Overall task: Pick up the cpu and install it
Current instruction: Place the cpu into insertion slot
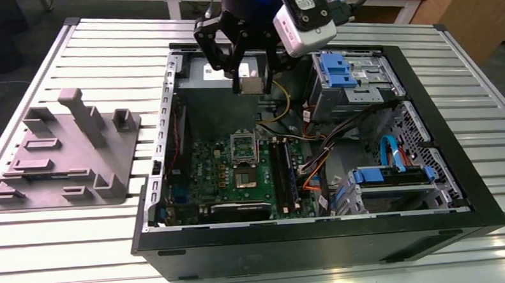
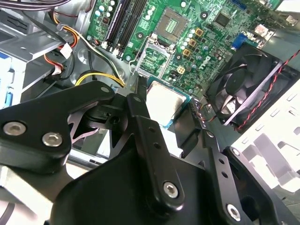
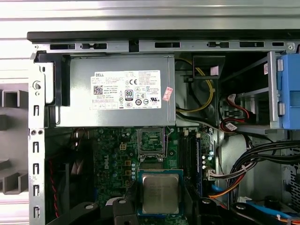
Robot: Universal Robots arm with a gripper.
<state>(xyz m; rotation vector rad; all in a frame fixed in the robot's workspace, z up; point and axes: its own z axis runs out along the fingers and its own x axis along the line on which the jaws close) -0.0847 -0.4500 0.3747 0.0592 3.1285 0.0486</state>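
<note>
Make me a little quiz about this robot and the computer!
1. True or false: the gripper is holding the cpu.
2. Where is the cpu? A) lying on the grey fixture, B) held up over the open case, C) on the table outside the case.
3. Fill in: the fan beside the green motherboard is coloured ___.

Key: 1 true; 2 B; 3 black.
</note>
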